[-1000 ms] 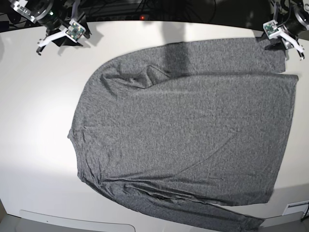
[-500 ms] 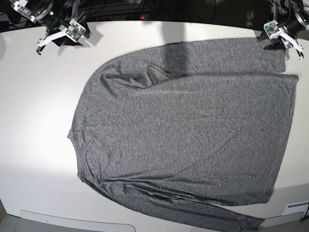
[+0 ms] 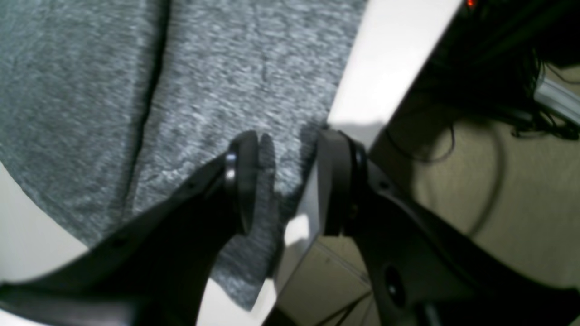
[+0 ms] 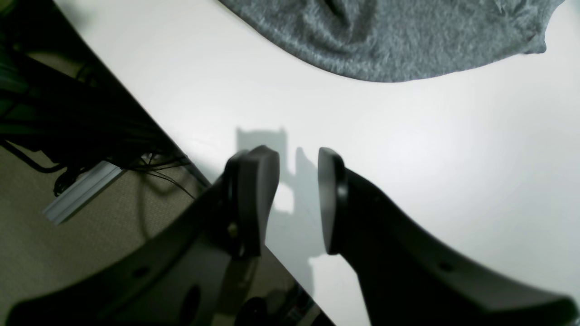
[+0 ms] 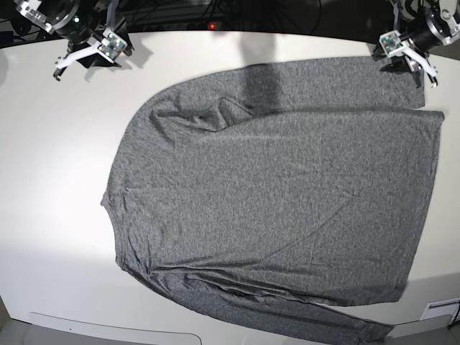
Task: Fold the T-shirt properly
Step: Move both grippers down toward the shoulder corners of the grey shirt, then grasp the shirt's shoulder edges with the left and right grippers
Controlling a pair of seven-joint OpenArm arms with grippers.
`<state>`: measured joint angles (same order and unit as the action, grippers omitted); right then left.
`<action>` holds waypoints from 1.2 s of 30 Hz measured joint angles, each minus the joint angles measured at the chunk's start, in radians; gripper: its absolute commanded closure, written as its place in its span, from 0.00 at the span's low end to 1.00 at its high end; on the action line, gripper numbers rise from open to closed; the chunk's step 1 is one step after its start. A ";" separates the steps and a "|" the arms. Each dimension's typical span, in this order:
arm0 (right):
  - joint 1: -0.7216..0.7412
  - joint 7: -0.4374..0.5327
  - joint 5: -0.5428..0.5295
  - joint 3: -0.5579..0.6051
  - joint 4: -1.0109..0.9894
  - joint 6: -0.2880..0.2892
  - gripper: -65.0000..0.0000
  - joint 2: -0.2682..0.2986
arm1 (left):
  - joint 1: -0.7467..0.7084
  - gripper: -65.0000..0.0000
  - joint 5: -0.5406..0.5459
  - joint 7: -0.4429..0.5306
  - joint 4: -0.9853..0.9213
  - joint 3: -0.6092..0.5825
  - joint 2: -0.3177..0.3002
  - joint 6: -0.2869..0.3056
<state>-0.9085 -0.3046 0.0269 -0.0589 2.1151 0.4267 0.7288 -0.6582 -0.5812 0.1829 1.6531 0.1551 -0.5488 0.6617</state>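
White table (image 5: 57,180), dark cables (image 4: 68,122) + beige floor (image 3: 498,203) beyond edge.

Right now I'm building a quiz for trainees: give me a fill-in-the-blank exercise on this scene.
1. The T-shirt lies spread on a ____ table.
2. The T-shirt's colour is ____.
3. The right gripper hangs over bare ____.
4. The left gripper is above the shirt's ____ cuff.

Missing words: white; grey; table; sleeve

I'm working in a robot lab: a white worktop (image 5: 50,158) fills the frame, black cables (image 5: 180,14) bunch along its top edge, and beige carpet (image 3: 489,190) shows at right in the left wrist view.
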 measured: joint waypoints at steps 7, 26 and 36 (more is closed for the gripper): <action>0.000 0.000 0.000 0.000 0.000 0.000 0.70 0.000 | 0.060 0.69 0.006 0.016 -0.074 0.000 0.000 -0.008; 0.069 0.064 0.327 0.077 0.000 0.034 0.37 0.014 | 0.048 1.00 -0.009 0.144 -0.079 0.000 0.000 0.030; 0.375 0.003 0.500 0.421 -0.154 0.042 0.37 -0.017 | 0.046 1.00 -0.009 0.148 -0.078 0.000 0.000 0.030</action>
<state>-0.5339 -0.3016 0.5270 0.3618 1.9614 0.4686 0.7116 -0.6121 -0.5903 0.3313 1.5753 0.1551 -0.5491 0.6918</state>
